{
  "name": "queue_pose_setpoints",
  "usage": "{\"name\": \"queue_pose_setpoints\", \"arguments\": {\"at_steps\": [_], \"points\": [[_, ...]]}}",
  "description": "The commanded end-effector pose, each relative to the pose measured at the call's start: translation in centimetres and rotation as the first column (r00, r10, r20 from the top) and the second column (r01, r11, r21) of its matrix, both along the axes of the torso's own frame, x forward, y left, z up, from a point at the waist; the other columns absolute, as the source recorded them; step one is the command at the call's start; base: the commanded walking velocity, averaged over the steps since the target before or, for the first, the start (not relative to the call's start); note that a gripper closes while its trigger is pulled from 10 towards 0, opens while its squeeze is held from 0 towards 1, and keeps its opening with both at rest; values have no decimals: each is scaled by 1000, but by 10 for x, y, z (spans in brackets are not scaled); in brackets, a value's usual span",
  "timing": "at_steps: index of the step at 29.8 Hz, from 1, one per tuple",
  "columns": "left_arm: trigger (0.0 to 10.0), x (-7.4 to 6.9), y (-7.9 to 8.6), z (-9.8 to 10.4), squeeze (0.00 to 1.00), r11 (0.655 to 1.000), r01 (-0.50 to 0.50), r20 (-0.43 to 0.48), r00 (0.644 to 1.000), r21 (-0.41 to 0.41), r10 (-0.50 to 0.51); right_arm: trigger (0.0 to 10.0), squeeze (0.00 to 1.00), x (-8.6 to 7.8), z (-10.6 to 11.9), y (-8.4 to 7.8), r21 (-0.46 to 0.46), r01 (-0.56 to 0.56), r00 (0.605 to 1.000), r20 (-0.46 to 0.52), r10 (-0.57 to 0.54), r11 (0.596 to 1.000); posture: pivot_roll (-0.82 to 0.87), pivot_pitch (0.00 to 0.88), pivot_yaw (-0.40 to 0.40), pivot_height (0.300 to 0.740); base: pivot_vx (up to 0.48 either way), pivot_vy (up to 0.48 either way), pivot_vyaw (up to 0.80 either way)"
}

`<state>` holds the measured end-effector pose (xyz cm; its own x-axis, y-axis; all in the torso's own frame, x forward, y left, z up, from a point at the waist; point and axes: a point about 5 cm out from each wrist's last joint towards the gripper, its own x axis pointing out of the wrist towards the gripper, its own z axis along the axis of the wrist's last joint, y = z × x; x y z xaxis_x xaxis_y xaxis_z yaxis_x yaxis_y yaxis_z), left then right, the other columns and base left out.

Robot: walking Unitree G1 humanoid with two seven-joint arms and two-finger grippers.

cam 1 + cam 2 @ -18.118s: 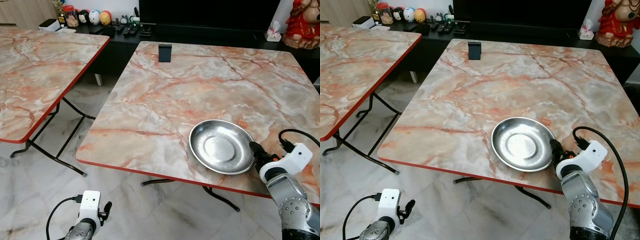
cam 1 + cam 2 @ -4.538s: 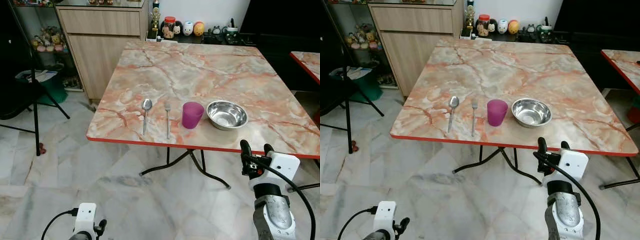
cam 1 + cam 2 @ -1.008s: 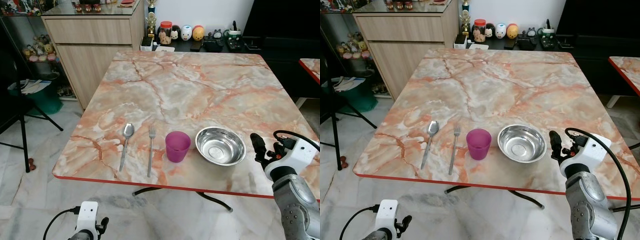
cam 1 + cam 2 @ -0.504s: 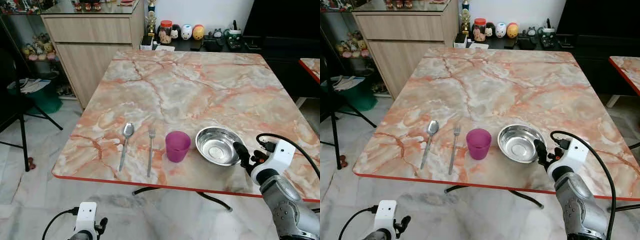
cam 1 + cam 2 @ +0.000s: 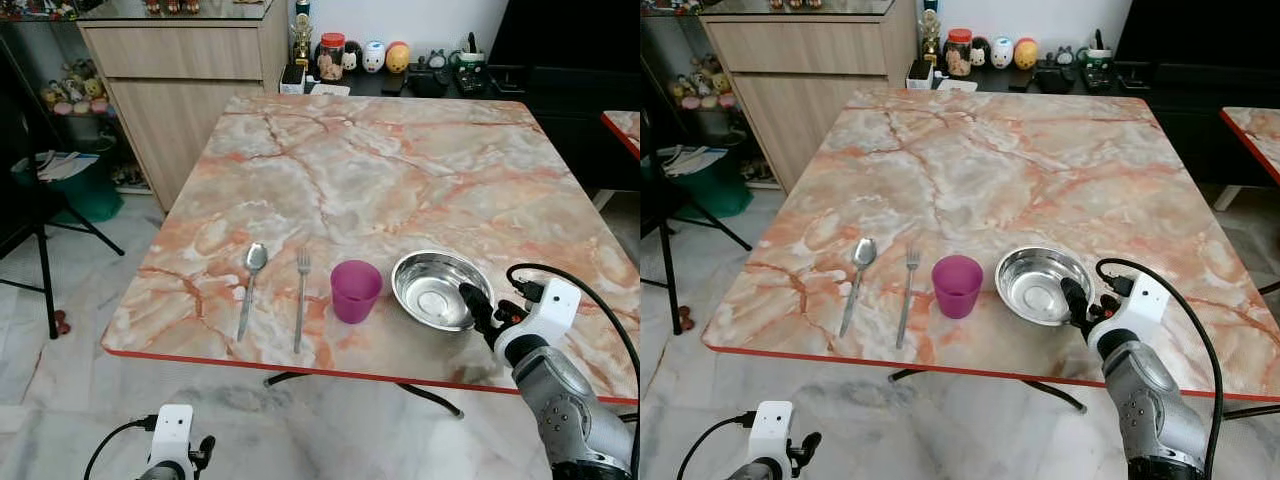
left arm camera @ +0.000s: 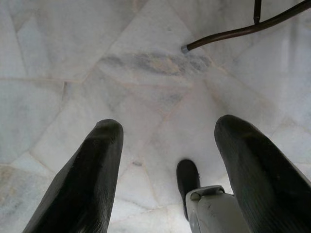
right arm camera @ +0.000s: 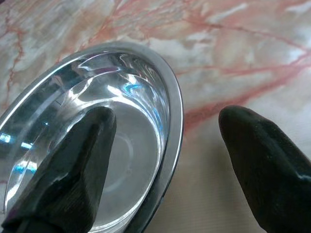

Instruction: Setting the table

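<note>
The right gripper [image 7: 165, 160] is at the right rim of the bowl [image 5: 437, 289], fingers [image 7: 73, 165] spread apart: one hangs over the inside of the bowl, the other is outside it above the tabletop [image 5: 370, 180], so the rim runs between them. Nothing is gripped yet. The bowl stands near the tabletop's near edge, just right of the purple cup [image 5: 355, 291]; a fork [image 5: 300, 300] and a spoon [image 5: 250, 285] lie in a row left of the cup, a little apart from each other.

The step looks like a rim pinch on the bowl. To do it well, the inner finger should drop low enough along the wall to catch more than the lip, since polished steel is likely slick and a shallow bite could slip. Closing should be straight across the rim so the bowl does not get pushed left into the cup. A level lift would keep the bowl from swinging on a one-sided hold.

The left gripper [image 6: 165, 160] hangs idle over the floor [image 6: 146, 63], fingers open and empty.
</note>
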<state>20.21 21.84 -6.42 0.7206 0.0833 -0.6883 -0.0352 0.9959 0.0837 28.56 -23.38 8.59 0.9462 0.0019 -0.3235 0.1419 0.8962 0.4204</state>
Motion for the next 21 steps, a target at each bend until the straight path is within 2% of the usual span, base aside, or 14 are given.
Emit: {"name": "queue_pose_setpoints", "arguments": {"at_steps": [1, 2, 3, 4, 5, 6, 16, 17, 21], "points": [[10000, -5, 3, -2, 0, 1000, -16, -11, 1000, 4, 16, 10000, 0, 2, 2, -2, 14, 12, 1000, 9, -13, 1000, 0, 54, -16, 740, 0, 0, 0], [10000, -5, 3, -2, 0, 1000, -16, -10, 1000, 5, 16, 6235, 0, 3, 3, -2, 18, 12, 1000, 16, -13, 1000, 0, 54, -16, 740, 0, 0, 0], [10000, -5, 3, -2, 0, 1000, -16, -10, 1000, 5, 16, 6235, 0, 3, 4, -2, 21, 12, 1000, 18, -13, 1000, 0, 54, -16, 740, 0, 0, 0], [10000, -5, 3, -2, 0, 1000, -16, -10, 1000, 5, 16, 3647, 0, 4, 4, -2, 20, 11, 1000, 19, -12, 1000, 0, 54, -16, 740, 0, 0, 0], [10000, -5, 3, -2, 0, 1000, -16, -9, 1000, 5, 16, 353, 0, 4, 4, -1, 20, 10, 1000, 18, -10, 1000, 0, 54, -16, 740, 0, 0, 0], [10000, -5, 3, -2, 0, 1000, -16, -9, 1000, 5, 16, 0, 0, 4, 3, -1, 19, 8, 1000, 16, -8, 1000, 0, 54, -16, 740, 0, 0, 0], [10000, -4, 2, -2, 0, 1000, -13, -4, 1000, 4, 13, 0, 0, 3, 1, 4, 21, -25, 1000, 7, 24, 999, 0, 55, -15, 740, 0, 0, 0], [10000, -4, 2, -1, 0, 1000, -12, -3, 1000, 4, 12, 10000, 0, 3, 0, 5, 21, -26, 1000, 1, 26, 999, 0, 55, -15, 740, 0, 0, 0], [10000, -3, 2, -1, 0, 1000, -12, 0, 1000, 5, 12, 10000, 0, 4, -2, 5, 23, -20, 1000, -11, 21, 1000, 0, 55, -15, 740, 0, 0, 0]]}}
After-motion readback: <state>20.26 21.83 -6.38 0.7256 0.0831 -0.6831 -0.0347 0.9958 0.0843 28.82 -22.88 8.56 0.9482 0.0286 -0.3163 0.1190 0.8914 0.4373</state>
